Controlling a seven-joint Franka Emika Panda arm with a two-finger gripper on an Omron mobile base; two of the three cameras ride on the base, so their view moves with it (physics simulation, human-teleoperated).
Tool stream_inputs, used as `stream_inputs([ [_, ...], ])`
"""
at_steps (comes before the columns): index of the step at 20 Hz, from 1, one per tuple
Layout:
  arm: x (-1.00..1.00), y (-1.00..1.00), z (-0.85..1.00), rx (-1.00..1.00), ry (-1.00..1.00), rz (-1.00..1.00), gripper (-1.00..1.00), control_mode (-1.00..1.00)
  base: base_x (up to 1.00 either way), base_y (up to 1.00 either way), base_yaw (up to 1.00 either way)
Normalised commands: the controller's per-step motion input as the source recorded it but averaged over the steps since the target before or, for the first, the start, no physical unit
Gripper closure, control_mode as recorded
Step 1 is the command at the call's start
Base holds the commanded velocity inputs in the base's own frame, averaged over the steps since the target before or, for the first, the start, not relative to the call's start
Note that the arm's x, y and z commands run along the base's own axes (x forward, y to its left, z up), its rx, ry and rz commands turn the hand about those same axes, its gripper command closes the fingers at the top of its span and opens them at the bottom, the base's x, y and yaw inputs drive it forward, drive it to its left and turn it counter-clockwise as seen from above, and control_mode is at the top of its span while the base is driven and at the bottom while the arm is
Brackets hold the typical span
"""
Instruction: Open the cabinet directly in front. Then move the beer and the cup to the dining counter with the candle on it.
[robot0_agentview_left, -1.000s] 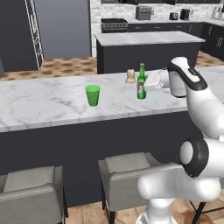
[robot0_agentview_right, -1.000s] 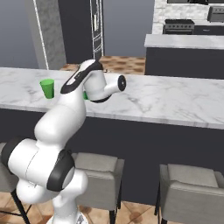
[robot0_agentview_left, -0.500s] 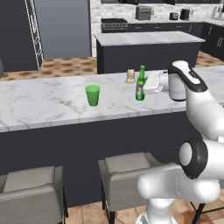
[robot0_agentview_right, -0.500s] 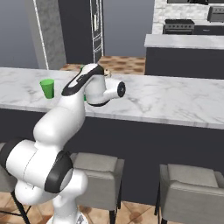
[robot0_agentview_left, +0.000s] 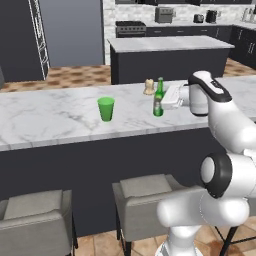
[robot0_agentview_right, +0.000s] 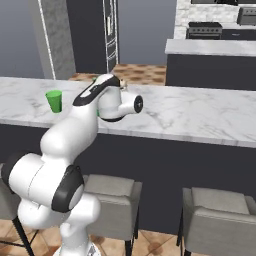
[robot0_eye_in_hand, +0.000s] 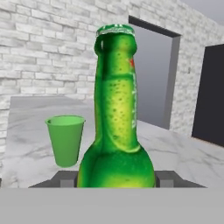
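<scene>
The beer (robot0_agentview_left: 158, 99) is a slim green bottle standing upright at the dining counter (robot0_agentview_left: 50, 117), with its base at the marble top. My gripper (robot0_agentview_left: 161, 100) reaches in from the right and is shut on its upper body. In the hand view the beer (robot0_eye_in_hand: 116, 131) fills the gap between my fingertips (robot0_eye_in_hand: 65, 178). The bright-green cup (robot0_agentview_left: 105, 108) stands on the same counter to the left, apart from the bottle; it also shows as the cup (robot0_eye_in_hand: 65, 140) and the cup (robot0_agentview_right: 54, 101). The small cream candle (robot0_agentview_left: 148, 87) sits just behind the bottle. The cabinet is out of view.
Grey stools (robot0_agentview_left: 150, 200) stand under the counter's near edge. A shorter marble-topped island (robot0_agentview_left: 170, 50) lies behind the counter, with a stove and appliances along the back wall. Bare marble stretches right of my arm on the counter (robot0_agentview_right: 200, 112).
My hand has come down a little and shifted slightly left with the beer in it, bringing the bottle's base to the marble. The cup and candle have not moved.
</scene>
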Motion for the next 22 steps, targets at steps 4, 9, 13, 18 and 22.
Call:
stream_inputs([
  [4,0.2,0.0,-0.17,0.0,0.0,0.0,1.0,-1.0,0.0,0.0,0.0],
  [9,0.27,0.0,-0.19,0.0,0.0,0.0,1.0,-1.0,0.0,0.0,0.0],
  [13,0.36,0.0,-0.2,0.0,0.0,0.0,1.0,-1.0,0.0,0.0,0.0],
  [18,0.39,0.0,-0.18,0.0,0.0,0.0,1.0,-1.0,0.0,0.0,0.0],
  [22,0.21,0.0,-0.2,0.0,-0.01,0.0,1.0,-1.0,0.0,0.0,0.0],
])
